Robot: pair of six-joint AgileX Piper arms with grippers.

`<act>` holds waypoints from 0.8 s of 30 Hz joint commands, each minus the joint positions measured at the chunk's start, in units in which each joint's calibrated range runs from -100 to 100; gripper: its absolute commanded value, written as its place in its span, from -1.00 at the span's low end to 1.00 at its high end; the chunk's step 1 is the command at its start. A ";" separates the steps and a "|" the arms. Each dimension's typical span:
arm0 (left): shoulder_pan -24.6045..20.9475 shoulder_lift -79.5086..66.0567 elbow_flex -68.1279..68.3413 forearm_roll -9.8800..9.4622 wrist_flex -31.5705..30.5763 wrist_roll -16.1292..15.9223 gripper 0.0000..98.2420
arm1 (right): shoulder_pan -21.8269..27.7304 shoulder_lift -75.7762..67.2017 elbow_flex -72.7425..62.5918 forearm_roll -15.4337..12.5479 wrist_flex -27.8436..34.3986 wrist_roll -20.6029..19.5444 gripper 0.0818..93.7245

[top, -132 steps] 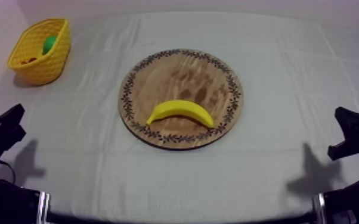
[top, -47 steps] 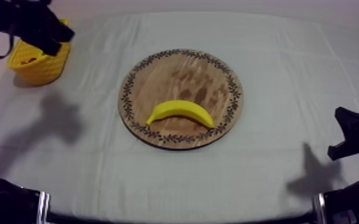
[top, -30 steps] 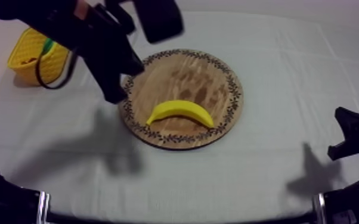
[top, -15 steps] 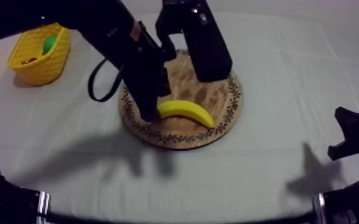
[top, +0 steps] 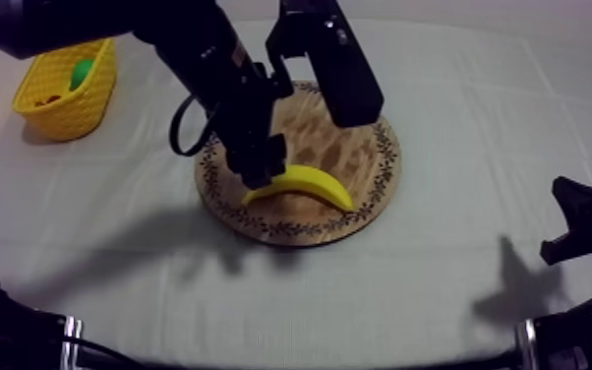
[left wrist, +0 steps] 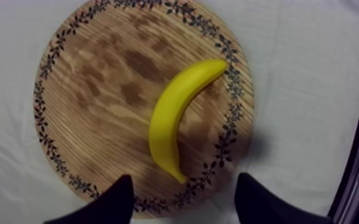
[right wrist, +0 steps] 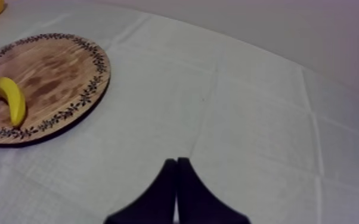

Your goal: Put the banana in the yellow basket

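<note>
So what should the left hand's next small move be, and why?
Probably ease the left hand down over the banana before closing. Its fingers are open, one on either side of the banana's tip, and the banana lies ungripped on the wooden board.

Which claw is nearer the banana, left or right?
Left. The left claw hangs open just over the banana on the wooden board; the right claw, shut, rests off the board over bare cloth.
</note>
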 commanded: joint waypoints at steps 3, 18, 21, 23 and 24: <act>-0.15 1.77 -1.18 -0.12 0.25 -0.16 0.48 | 0.00 0.03 -0.03 0.00 0.01 0.02 -1.00; -0.80 10.54 -4.63 -0.41 0.01 -0.45 0.55 | 0.00 0.03 -0.03 0.00 0.01 0.00 -1.00; -1.02 12.30 -5.50 -0.44 0.01 -0.55 0.56 | 0.00 0.03 -0.03 0.00 0.01 0.00 -1.00; -1.20 13.42 -6.17 -0.45 0.01 -0.62 0.56 | 0.00 0.03 -0.03 0.00 0.01 0.00 -1.00; -1.32 13.96 -6.53 -0.45 0.01 -0.65 0.56 | 0.00 0.03 -0.03 0.00 0.01 0.00 -1.00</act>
